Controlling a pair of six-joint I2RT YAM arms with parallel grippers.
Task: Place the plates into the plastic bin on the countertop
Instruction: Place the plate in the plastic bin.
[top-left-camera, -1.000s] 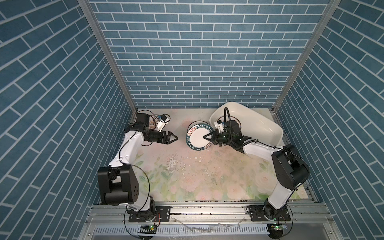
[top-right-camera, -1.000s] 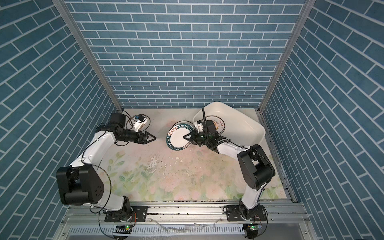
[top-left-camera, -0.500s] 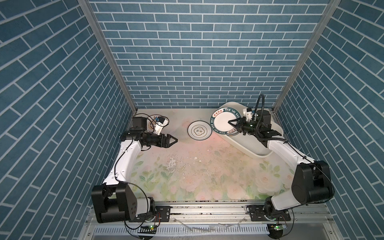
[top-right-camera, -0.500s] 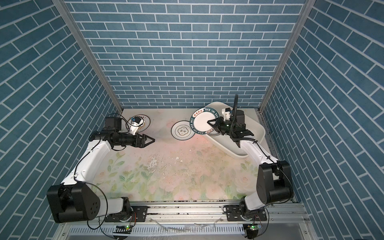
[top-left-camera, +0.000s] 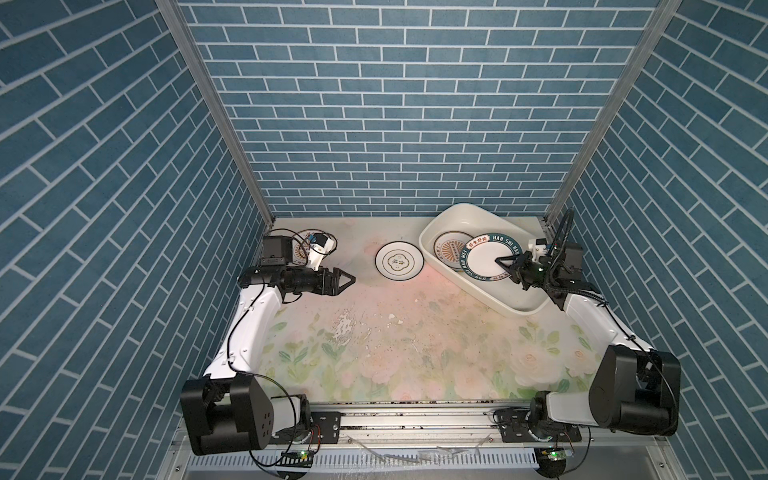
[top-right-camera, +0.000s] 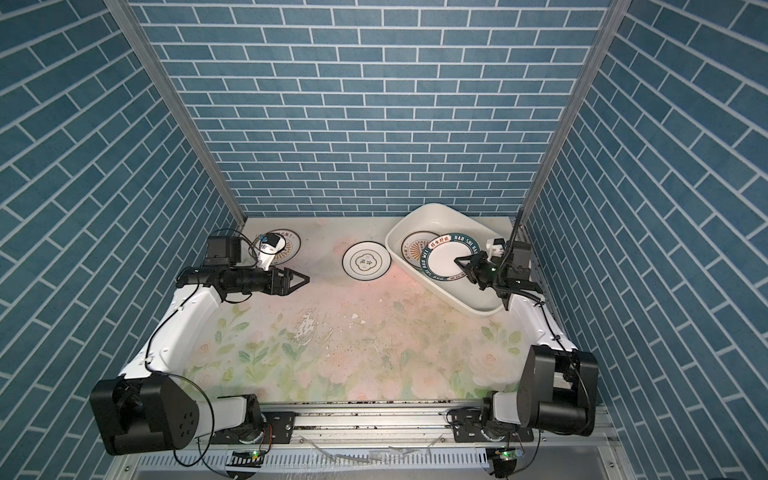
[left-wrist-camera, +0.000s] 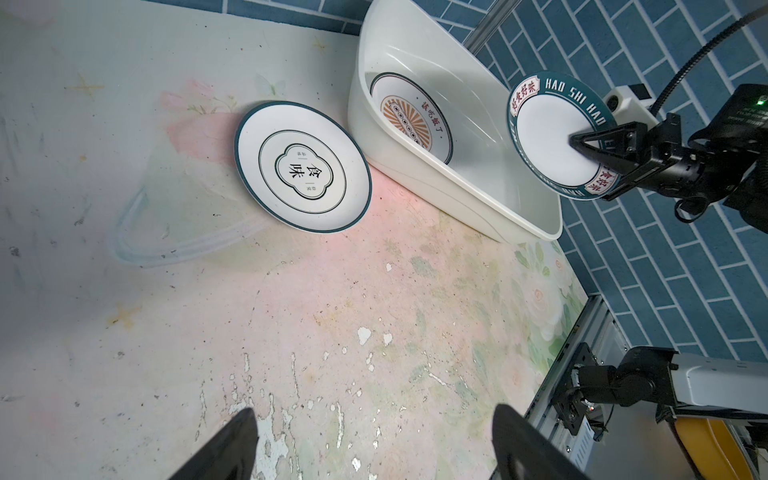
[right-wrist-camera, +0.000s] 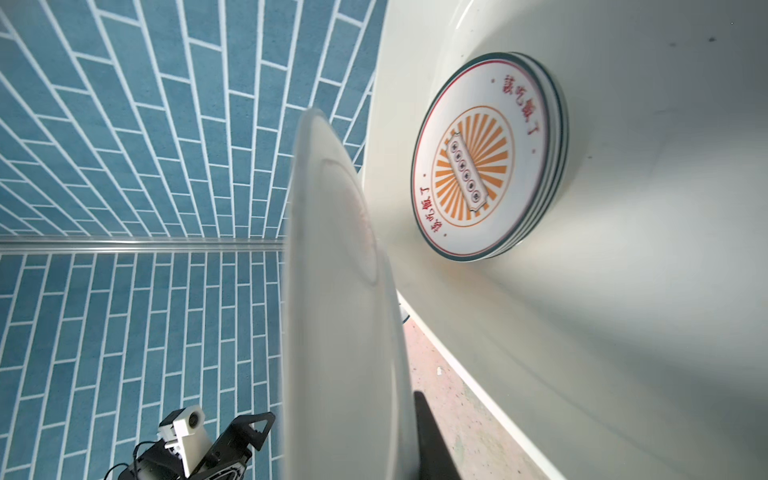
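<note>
Right gripper (top-left-camera: 504, 262) clamped on lettered plate (top-left-camera: 482, 254), held tilted over plastic bin (top-left-camera: 469, 214) | left gripper (top-left-camera: 351, 279) jaws wide, empty, above countertop (top-left-camera: 415, 332) | sunburst plates (top-left-camera: 448, 252) stacked in bin | quatrefoil plate (top-left-camera: 400, 262) on countertop just beside bin | partly hidden plate (top-right-camera: 291, 245) behind left arm

Right gripper (top-left-camera: 500, 261), clamped on lettered-rim plate (top-left-camera: 484, 257), swung from above countertop (top-left-camera: 374, 332) beside plastic bin (top-left-camera: 469, 212) to over bin's interior, next to sunburst plate (top-left-camera: 449, 251). Quatrefoil plate (top-left-camera: 399, 261), covered second earlier, lay exposed. Left arm's shoulder joint (top-left-camera: 224, 415) dropped toward front rail (top-left-camera: 415, 411).
</note>
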